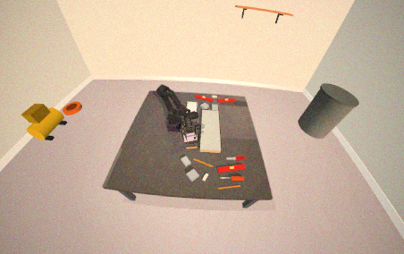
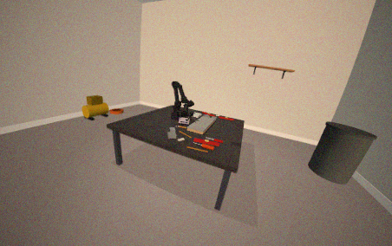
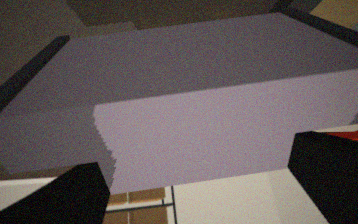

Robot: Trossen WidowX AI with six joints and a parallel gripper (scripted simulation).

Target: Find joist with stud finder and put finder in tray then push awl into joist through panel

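Observation:
My gripper (image 1: 191, 130) (image 3: 193, 146) is shut on the stud finder (image 1: 190, 138) (image 2: 184, 121) (image 3: 205, 127), a pale lilac block that fills much of the wrist view between the black fingers. The stud finder is just left of the floor panel (image 1: 210, 130) (image 2: 203, 124), a long pale board. Whether it touches anything below is too small to tell. A small orange-handled tool (image 1: 192, 148) with a thin tip lies near the panel's front left corner; it may be the awl. A pale rectangular item (image 1: 191, 106) behind the gripper may be the tray. No joist or hole is visible.
On the dark table (image 1: 138, 156) (image 2: 138, 126), grey blocks (image 1: 192, 173), an orange stick (image 1: 203, 163), a red level (image 1: 231, 168) and red-handled tools (image 1: 238, 178) lie in front. More red items (image 1: 226, 100) lie behind the panel. The arm stands left of the panel.

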